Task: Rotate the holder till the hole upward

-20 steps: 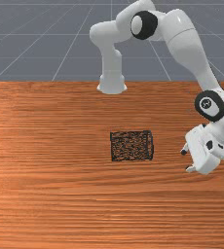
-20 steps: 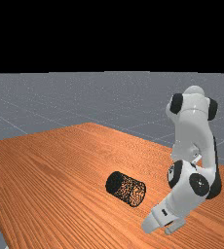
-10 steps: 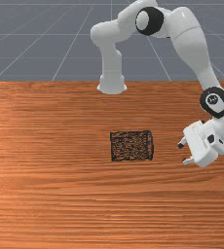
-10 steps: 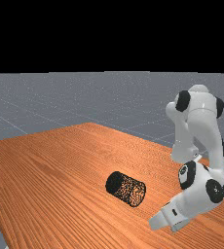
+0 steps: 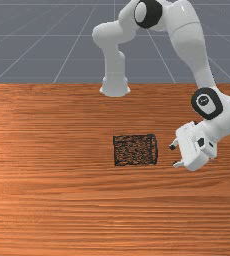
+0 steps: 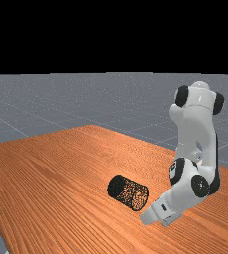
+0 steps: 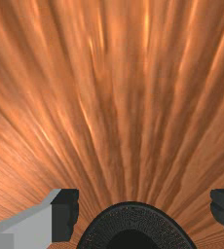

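My gripper stands open at the front view's right, its fingertips pointing toward the black mesh holder, with a gap between them. The holder is a cylinder lying on its side. In the far view the holder lies up and left of the tilted hand. From the wrist view, the round end of the holder appears between the widely parted fingers of the gripper, touching neither.
The wooden table extends around the holder on all sides. The arm's base stands at the table's far edge in the front view.
My hand has moved toward the front view's left, closer to the holder, and the arm's upper links have shifted with it. The holder lies where it was.
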You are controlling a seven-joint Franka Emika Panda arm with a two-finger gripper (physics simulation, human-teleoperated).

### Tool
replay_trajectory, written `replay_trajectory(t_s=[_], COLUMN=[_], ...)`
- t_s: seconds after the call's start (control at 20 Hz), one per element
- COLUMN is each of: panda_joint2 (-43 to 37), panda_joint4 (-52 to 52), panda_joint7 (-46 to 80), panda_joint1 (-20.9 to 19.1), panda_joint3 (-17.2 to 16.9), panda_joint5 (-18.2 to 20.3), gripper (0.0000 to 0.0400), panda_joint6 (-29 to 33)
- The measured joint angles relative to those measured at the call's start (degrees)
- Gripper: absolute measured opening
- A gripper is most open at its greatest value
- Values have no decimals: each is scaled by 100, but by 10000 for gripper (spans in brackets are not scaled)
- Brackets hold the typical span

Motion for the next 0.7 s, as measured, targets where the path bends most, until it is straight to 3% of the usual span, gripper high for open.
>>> replay_trajectory(t_s=[0.3, 0.45, 0.6, 0.65, 0.7], panda_joint2=[-132, -452, -563, -490, -598], panda_joint4=[-305, -1007, -1253, -1138, -1337], panda_joint7=[-101, -61, -98, -14, -102], panda_joint1=[-136, -155, -260, -260, -311], panda_joint3=[-65, -234, -315, -360, -353], panda_joint5=[-61, -423, -497, -446, -510], gripper=[400, 400, 400, 400, 400], panda_joint6=[193, 884, 1077, 878, 1130])
